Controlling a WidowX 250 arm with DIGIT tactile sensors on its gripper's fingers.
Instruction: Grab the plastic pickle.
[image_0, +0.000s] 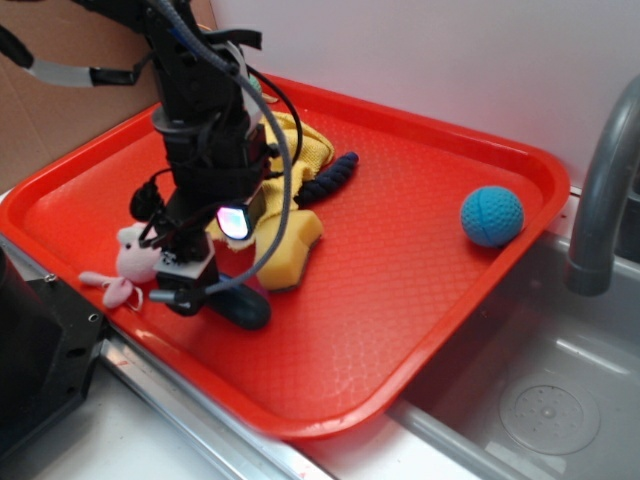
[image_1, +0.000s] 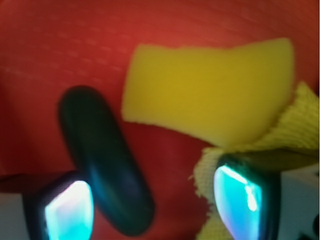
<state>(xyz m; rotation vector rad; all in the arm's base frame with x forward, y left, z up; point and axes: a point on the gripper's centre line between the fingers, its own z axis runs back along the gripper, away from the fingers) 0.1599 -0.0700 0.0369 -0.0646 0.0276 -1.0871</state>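
While gripper (image_1: 150, 200) sits low near tray (image_0: 420, 330) front edge, fingers (image_1: 67, 210) spread, straddling plastic pickle (image_1: 102, 155); your closure should catch it, sponge (image_1: 205, 87) clear.

Exterior view: high, off tray (image_0: 420, 250) corner, looks down obliquely over whole tray, sink edge at right. Wrist view: close, blurred, looks down past 2 fingertips (image_1: 67, 210). Shared by 2 views: pickle (image_1: 105, 160), sponge (image_1: 210, 85), cloth (image_1: 295, 125), tray floor.

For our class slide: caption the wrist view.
Open gripper above the plastic pickle, beside a yellow sponge on the red tray.
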